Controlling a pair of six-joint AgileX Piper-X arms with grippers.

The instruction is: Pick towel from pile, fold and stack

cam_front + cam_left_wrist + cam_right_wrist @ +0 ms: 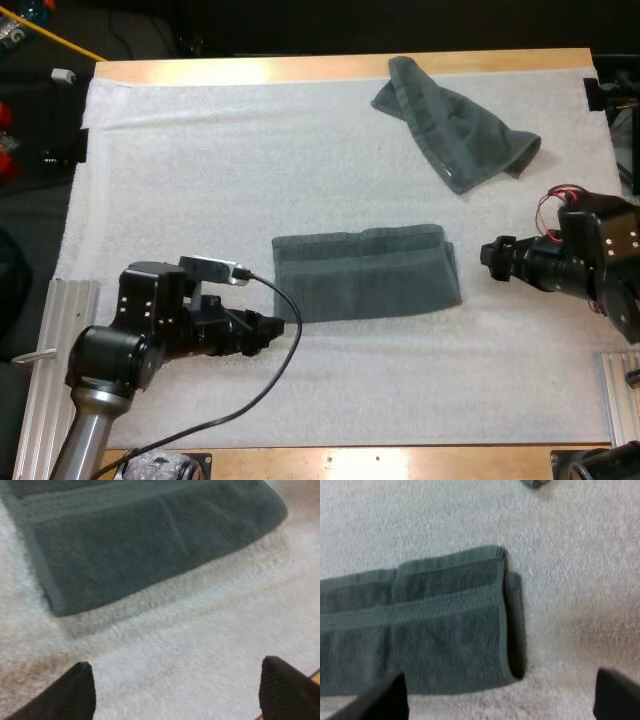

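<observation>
A dark grey-green towel [365, 272] lies folded flat in a long rectangle at the middle of the white mat [200, 160]. A second towel [450, 125] lies crumpled at the far right of the mat. My left gripper [272, 330] hovers just off the folded towel's near left corner, open, with bare mat between its fingertips [75, 690] and the towel [150, 540] ahead. To the right of the folded towel's right end is my right gripper [494, 255], open; the towel's folded end [510, 625] lies ahead of its fingertips [385, 700].
Wooden table edge [330, 68] runs along the far side and the near side of the mat. Metal rails [45, 370] sit at the near left and near right corners. Open mat stretches left and in front of the folded towel.
</observation>
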